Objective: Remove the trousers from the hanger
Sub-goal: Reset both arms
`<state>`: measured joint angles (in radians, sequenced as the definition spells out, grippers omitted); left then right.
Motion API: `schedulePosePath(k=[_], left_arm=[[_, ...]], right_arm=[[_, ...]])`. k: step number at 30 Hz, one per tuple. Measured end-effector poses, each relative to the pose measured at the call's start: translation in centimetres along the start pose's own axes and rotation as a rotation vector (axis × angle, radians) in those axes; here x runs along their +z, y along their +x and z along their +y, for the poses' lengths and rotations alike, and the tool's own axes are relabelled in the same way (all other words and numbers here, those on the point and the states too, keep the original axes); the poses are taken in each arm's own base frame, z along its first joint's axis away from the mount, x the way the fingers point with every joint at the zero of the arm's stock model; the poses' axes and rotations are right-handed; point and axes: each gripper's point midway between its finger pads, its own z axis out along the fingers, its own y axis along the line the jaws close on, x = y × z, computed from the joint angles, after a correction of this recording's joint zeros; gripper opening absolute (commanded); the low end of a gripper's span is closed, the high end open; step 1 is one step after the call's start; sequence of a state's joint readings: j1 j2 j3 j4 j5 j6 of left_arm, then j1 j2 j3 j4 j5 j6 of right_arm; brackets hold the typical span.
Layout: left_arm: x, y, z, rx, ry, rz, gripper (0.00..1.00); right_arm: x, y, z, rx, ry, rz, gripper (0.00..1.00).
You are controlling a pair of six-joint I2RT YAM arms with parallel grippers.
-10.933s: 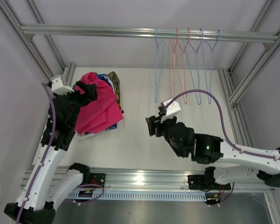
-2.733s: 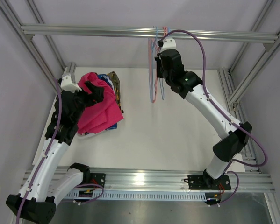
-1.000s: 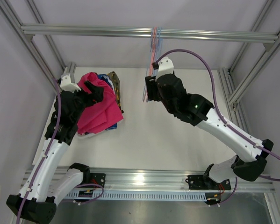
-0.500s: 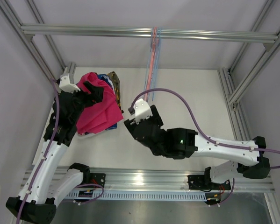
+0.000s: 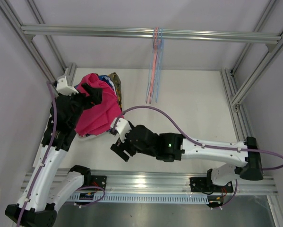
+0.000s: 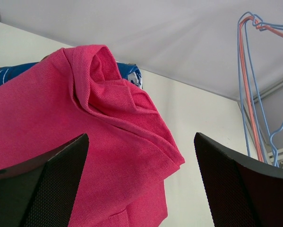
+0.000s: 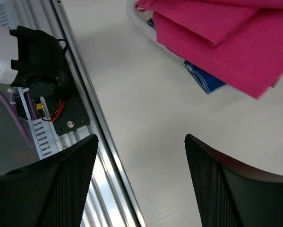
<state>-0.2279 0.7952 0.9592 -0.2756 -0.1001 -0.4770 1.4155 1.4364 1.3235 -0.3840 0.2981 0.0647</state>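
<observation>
The magenta pink trousers (image 5: 99, 109) lie on top of a heap at the table's far left, also in the left wrist view (image 6: 84, 142) and the right wrist view (image 7: 226, 28). Blue-and-white patterned trousers (image 5: 105, 80) and a camouflage pair (image 5: 116, 82) peek out beneath. The plain yellow pair is hidden. Several bare wire hangers (image 5: 154, 66) hang bunched on the rail (image 5: 150, 32), also in the left wrist view (image 6: 254, 85). My left gripper (image 5: 87, 92) is open and empty just above the pink trousers. My right gripper (image 5: 121, 150) is open and empty, low over the table's front.
The frame's front rail (image 5: 146, 179) runs along the near edge, with the left arm's base (image 7: 37, 75) beside it. Upright frame posts (image 5: 252, 75) stand at the right and left sides. The heap fills the far left of the table (image 5: 188, 113).
My right arm has let the hangers go, bunched on the rail, and swung down and left to the table's front. The left arm has barely moved.
</observation>
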Motion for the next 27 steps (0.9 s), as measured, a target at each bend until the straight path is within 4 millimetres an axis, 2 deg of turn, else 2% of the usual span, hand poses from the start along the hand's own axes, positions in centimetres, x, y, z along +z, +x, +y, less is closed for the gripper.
schedulePosePath(k=[3, 9, 13, 18, 20, 27], left_arm=[[-0.2, -0.3, 0.1, 0.007, -0.007, -0.014, 0.97], [-0.2, -0.7, 0.7, 0.005, -0.031, -0.028, 0.98], [-0.2, -1.0, 1.3, 0.003, -0.051, -0.037, 0.98], [-0.1, -1.2, 1.7, 0.000, -0.060, -0.041, 0.98], [-0.1, -1.2, 1.8, -0.001, -0.061, -0.042, 0.98], [0.1, -1.1, 2.1, -0.003, -0.064, -0.034, 0.98]], right_arm=[[2.9, -0.1, 0.2, 0.003, -0.132, 0.023, 0.78], [8.7, 0.3, -0.9, 0.017, -0.279, 0.073, 0.77], [11.4, -0.4, -0.5, 0.015, -0.355, 0.075, 0.77], [11.9, -0.6, 0.5, 0.017, -0.417, 0.072, 0.78], [11.9, -0.6, 0.9, 0.020, -0.414, 0.065, 0.84], [11.2, 1.9, 2.5, -0.032, -0.241, 0.107, 0.91]])
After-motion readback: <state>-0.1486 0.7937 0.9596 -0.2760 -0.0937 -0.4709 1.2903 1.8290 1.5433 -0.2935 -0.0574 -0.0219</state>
